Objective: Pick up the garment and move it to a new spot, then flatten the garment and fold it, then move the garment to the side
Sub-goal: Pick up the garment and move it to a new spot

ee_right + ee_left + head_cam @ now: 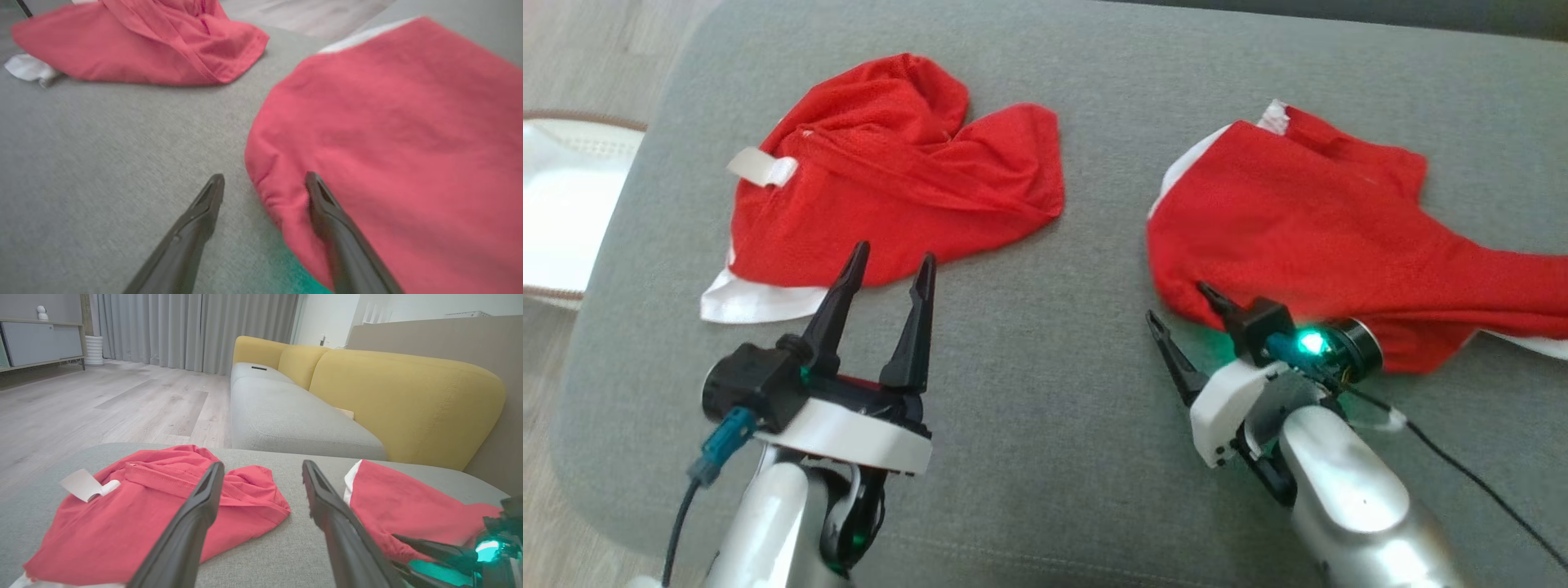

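Right gripper (1176, 300) is hovering spread wide, straddling the near edge of the right red garment (1307, 212) on the grey cushion (1045, 392), apparently lining up a pinch; left gripper (894, 251) is hovering spread too.

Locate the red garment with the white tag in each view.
Head view: the tagged garment lies upper left, above the left gripper.
Left wrist view: tagged garment, lower left, past the left gripper.
Right wrist view: tagged garment, top left.
Shared landmark: the second red garment, to its right in all three.
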Tool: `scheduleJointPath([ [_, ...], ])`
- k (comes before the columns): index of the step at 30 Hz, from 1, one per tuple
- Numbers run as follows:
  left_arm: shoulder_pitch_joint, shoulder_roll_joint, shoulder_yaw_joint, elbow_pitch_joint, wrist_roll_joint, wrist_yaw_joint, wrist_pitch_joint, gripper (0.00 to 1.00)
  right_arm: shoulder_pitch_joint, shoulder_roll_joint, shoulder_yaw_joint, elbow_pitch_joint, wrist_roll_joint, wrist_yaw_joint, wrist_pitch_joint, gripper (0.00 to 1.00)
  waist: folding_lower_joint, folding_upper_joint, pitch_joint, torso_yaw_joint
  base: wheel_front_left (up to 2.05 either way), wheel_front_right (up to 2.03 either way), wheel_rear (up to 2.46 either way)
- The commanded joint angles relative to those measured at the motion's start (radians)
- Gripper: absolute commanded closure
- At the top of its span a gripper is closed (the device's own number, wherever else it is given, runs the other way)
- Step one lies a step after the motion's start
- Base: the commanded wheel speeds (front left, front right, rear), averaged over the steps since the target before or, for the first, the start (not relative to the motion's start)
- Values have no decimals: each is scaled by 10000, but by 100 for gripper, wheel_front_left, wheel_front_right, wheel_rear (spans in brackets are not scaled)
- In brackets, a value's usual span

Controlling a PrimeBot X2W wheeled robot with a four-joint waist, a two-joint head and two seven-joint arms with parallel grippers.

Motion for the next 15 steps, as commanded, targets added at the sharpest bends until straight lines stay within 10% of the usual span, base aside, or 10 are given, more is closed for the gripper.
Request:
scheduleJointPath([
  [1, -405, 30, 292, -262, -61, -15, -51, 0, -279, 26, 225, -137, -12, -9, 43, 0, 0, 0, 48, 81, 0, 0, 0],
  [4, -450, 29, 222, -245, -108, 17, -51, 0, -650, 26, 386, 632, 131, -9, 306, 0, 0, 0, 82, 184, 0, 0, 0],
  [5, -467, 29, 203, -241, -120, 29, -51, 0, -769, 26, 405, 846, 177, -9, 331, 30, 0, 0, 89, 209, 0, 0, 0],
  [6, -483, 29, 189, -239, -128, 40, -51, 0, -880, 26, 415, 1011, 257, -9, 293, 100, 0, 0, 94, 230, 0, 0, 0],
  [15, -503, 29, 206, -184, -112, 120, -51, 0, -1752, 26, 533, 1032, 1831, -9, -1008, 100, 0, 0, -10, 226, 0, 0, 0],
])
